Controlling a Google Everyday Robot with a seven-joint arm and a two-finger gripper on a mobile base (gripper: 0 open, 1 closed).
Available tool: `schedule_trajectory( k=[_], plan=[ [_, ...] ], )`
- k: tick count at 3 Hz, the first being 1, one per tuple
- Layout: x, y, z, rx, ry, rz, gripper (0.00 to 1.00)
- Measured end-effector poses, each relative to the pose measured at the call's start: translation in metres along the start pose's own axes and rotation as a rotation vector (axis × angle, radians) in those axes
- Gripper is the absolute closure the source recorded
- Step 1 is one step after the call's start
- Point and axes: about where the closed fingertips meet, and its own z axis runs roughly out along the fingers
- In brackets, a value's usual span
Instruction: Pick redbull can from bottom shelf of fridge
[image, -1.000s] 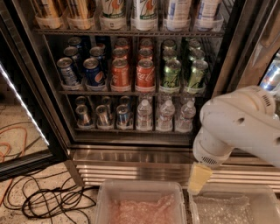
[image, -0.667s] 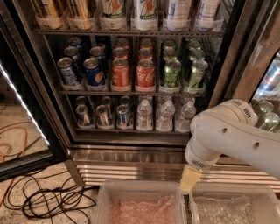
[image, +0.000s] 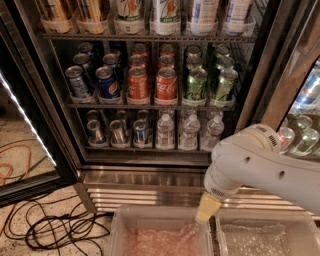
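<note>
Right now your gripper (image: 207, 209) hangs at lower centre-right over a clear bin (image: 150, 211) of pinkish wrap, probably parked clear of the fridge (image: 150, 176); whether it is spread or closed, you cannot tell. The redbull can (image: 141, 133) stands upright centre-left on the bottom shelf (image: 125, 148), beside water bottles (image: 165, 131)

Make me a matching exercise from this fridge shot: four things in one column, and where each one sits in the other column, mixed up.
Things:
1. redbull cans
2. water bottles
3. Coca-Cola cans
4. hand

Places:
A. rack just above the bottom shelf
B. outside the fridge, low by the clear bins
C. bottom shelf, left half
D. bottom shelf, right half

Pairs: 1-C, 2-D, 3-A, 4-B
</note>
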Motion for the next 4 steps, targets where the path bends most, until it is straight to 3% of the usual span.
schedule_trajectory(
  k=[1, 2, 3, 4],
  plan=[
    [-0.023, 0.004, 0.055, 0.015, -0.06, 0.046, 0.0],
    [-0.048, 0.005, 0.098, -0.026, -0.125, 0.19, 0.0],
    [-0.049, 0.007, 0.102, -0.035, -0.128, 0.233, 0.0],
    [-0.049, 0.007, 0.102, -0.036, -0.128, 0.231, 0.0]
  ],
)
